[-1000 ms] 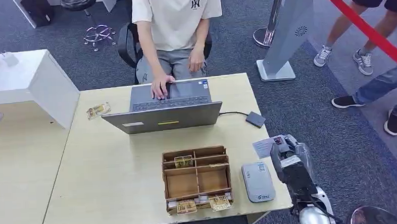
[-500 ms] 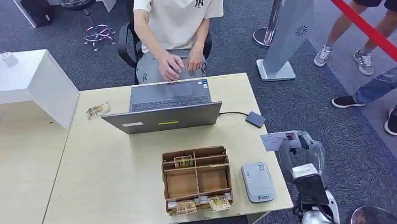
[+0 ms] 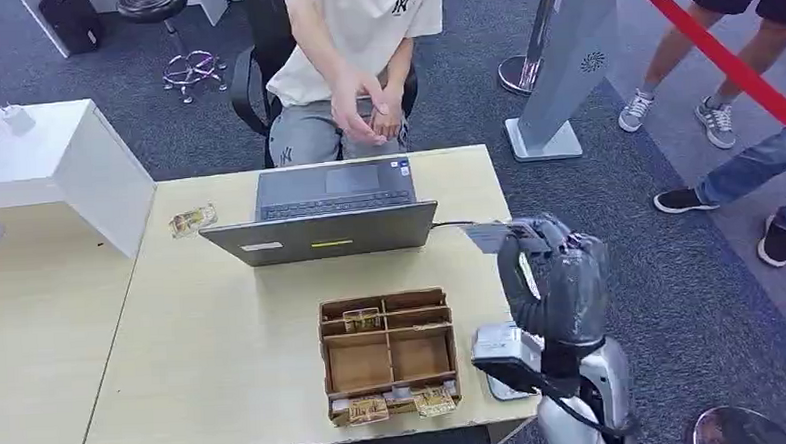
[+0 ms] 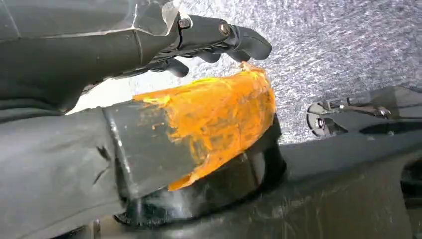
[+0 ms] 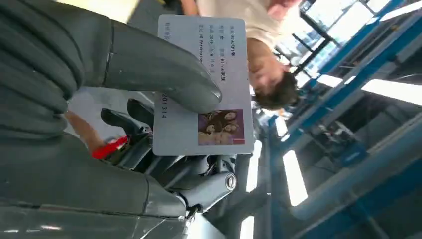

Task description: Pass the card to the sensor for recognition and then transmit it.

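Note:
My right hand [image 3: 554,275] is raised over the table's right edge and pinches a pale card [image 3: 487,236] at its upper tip, level with the laptop's right corner. The right wrist view shows the card [image 5: 204,84], with printed text and a small photo, pressed by the thumb [image 5: 164,74] against the darker fingers behind it. The grey card sensor [image 3: 490,346] lies flat near the table's front right corner, partly covered by my forearm. My left hand [image 4: 219,45] hangs beside the body over grey carpet, its fingers apart and holding nothing.
A person sits behind the open laptop [image 3: 328,210] with one hand reaching forward and the other resting at their lap. A wooden organiser [image 3: 388,354] with small cards stands at the front centre. A loose card [image 3: 194,219] lies at the table's left. A red barrier and people's legs are at the right.
My right hand has lifted the card and carried it up and inward from beside the sensor toward the laptop. The person has taken their hand off the keyboard.

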